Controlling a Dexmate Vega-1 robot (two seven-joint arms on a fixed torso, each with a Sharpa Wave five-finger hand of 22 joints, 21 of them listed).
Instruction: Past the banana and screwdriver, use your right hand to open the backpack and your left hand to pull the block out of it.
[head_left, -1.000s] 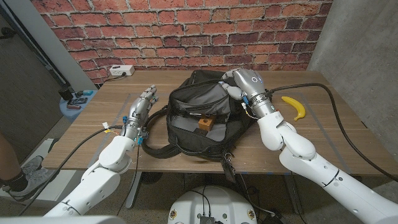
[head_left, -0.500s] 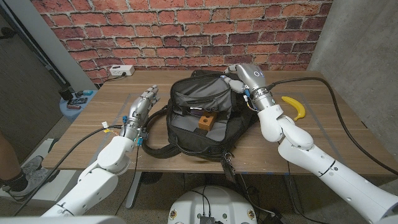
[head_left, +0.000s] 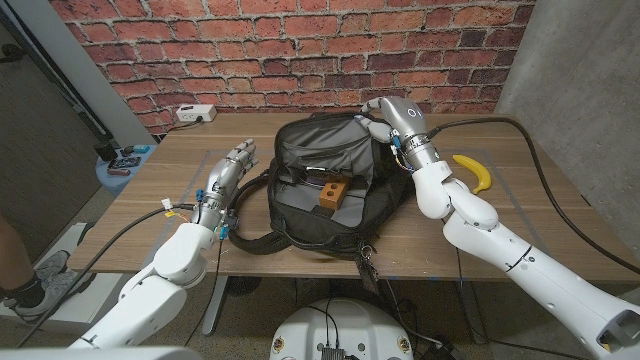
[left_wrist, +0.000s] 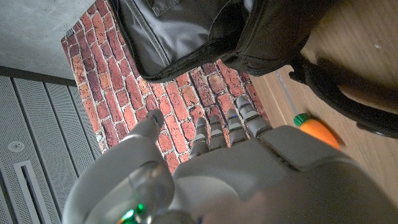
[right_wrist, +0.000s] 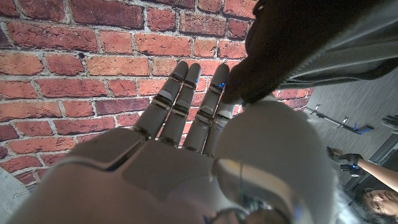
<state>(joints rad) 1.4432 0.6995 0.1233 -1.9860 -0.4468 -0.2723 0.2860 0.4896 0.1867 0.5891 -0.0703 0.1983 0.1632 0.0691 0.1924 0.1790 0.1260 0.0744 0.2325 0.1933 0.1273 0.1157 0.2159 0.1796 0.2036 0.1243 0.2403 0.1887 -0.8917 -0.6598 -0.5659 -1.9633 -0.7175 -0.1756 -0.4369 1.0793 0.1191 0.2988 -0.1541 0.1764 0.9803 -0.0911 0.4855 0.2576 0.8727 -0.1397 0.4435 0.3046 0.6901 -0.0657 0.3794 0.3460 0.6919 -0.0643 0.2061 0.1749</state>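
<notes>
Head view has the right hand (head_left: 385, 118) up at the backpack's (head_left: 330, 190) far top edge, gripping the flap and holding the main pocket agape, with the block (head_left: 333, 193) sitting inside in plain sight. Left hand (head_left: 225, 172) waits just left of the bag, fingers straight, apart and holding nothing. Banana (head_left: 474, 172) lies off to the right.

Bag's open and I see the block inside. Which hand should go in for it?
The left hand. It waits open beside the backpack, holding nothing, with the block exposed in the opening. The right hand is busy at the bag's top flap, apparently holding it open.
</notes>
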